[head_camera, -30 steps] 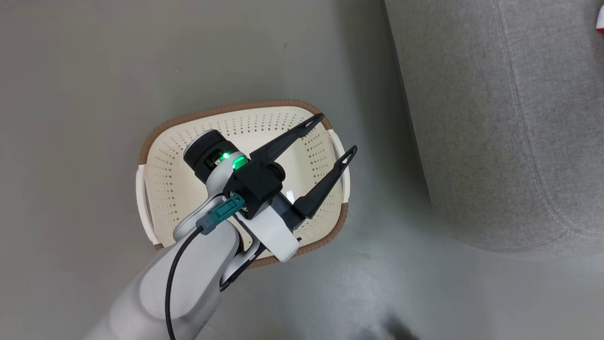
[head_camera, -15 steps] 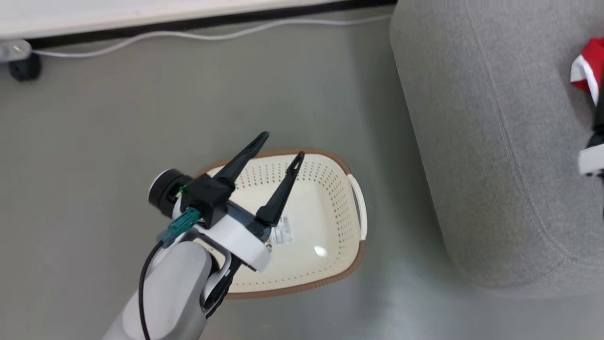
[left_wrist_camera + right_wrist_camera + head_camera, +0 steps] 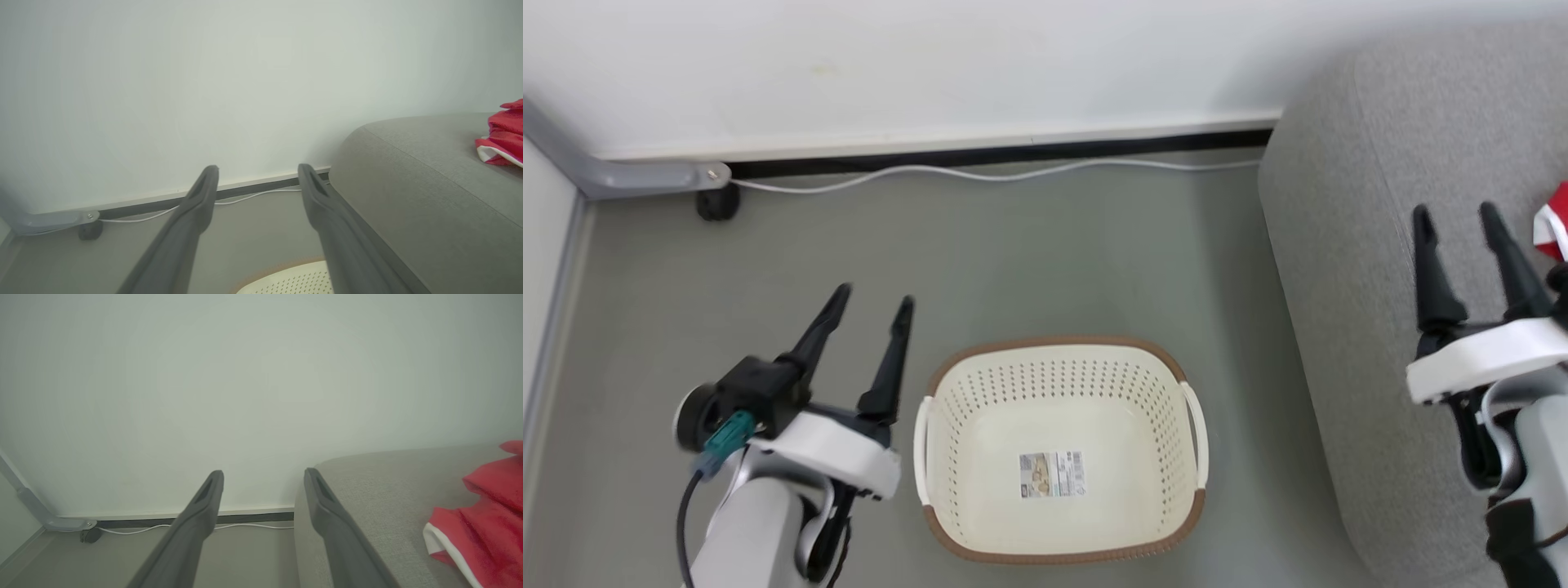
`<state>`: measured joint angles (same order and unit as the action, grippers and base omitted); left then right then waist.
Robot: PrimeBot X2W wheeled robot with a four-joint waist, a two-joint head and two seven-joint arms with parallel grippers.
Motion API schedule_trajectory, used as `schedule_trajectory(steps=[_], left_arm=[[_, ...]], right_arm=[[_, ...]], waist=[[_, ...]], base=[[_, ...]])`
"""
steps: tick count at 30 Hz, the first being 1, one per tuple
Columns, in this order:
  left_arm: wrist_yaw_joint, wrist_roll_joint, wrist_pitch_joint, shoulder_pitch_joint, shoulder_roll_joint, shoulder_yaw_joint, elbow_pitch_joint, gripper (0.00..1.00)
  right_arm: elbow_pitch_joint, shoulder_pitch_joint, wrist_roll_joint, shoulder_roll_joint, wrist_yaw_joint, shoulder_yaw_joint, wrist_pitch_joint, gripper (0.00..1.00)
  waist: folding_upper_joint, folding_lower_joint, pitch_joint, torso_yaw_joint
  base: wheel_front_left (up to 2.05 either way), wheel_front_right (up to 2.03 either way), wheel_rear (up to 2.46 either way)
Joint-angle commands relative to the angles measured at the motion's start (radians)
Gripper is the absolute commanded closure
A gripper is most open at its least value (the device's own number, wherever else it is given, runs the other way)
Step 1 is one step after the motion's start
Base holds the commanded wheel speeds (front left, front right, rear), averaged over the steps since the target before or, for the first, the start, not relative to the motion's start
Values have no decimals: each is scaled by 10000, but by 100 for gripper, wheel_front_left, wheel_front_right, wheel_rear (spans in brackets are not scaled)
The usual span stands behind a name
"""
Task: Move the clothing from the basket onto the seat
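1. Basket (image 3: 1054, 384): upright on the floor (image 3: 1029, 261), just beside the rounded end of the seat (image 3: 1339, 286) but not touching it. The inside is bare down to the label sticker (image 3: 1052, 474) on the bottom, with no red fabric in it.
2. Clothing (image 3: 1553, 224): red with white edging, lying on top of the seat, cut off by the right edge of the head view. In the right wrist view it lies crumpled on the cushion (image 3: 486, 522), set back from the seat's rounded end. I cannot tell how many garments are in the heap.
3. Progress, as a judgement: the transfer looks finished, or nearly so. The basket is emptied and the red fabric rests on the seat. Nothing to be moved shows on the floor around the basket. Any part of the heap beyond the frame edge cannot be checked.
4. Left gripper (image 3: 874, 297): fingers spread wide, nothing between them. It hangs over the floor just beside the basket's left handle and touches neither. In its own wrist view the gap between the fingers shows wall, skirting, the white cable and floor, with the basket's rim at the bottom.
5. Right gripper (image 3: 1455, 212): fingers likewise spread wide and empty. It is poised above the seat, near the clothing but clear of it, with grey upholstery between the nearer finger and the fabric.
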<state>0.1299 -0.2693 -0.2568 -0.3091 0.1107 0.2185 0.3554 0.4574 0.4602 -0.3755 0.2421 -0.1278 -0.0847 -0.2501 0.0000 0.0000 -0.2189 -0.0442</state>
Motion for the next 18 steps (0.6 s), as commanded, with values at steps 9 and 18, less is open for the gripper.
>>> schedule_trajectory(steps=[9, 18], left_arm=[[-94, 807, -49, 1075, 76, -2001, 66, 0], [-155, 995, -49, 2115, -174, -3059, -130, 0]], right_arm=[[-521, -1130, 250, -406, -29, -538, -116, 0], [-712, -2103, 460, -758, -29, -308, -116, 0]], waist=[[0, 0, 1173, 545], [0, 0, 1656, 573]], base=[[0, 0, 0], [0, 0, 0]])
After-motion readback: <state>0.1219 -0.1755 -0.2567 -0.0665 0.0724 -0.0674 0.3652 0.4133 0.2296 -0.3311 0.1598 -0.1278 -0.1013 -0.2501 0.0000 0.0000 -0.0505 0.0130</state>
